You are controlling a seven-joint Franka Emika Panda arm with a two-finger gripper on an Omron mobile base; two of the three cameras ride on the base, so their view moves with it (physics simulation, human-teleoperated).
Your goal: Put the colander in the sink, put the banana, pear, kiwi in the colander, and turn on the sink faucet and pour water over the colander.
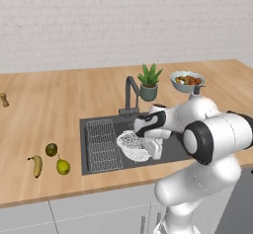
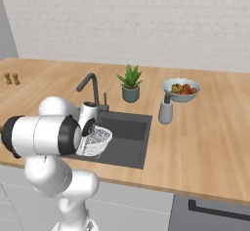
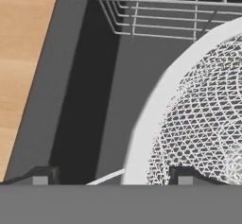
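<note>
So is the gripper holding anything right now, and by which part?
The gripper straddles the colander rim, one fingertip inside, one outside, over the sink. Jaws look spread wide; whether they actually grip the rim cannot be told.

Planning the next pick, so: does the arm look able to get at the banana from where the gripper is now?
Probably yes. The banana lies in the open on the counter, left of the sink, apart from the kiwi and pear. The gripper, jaws open, straddles the colander rim.
</note>
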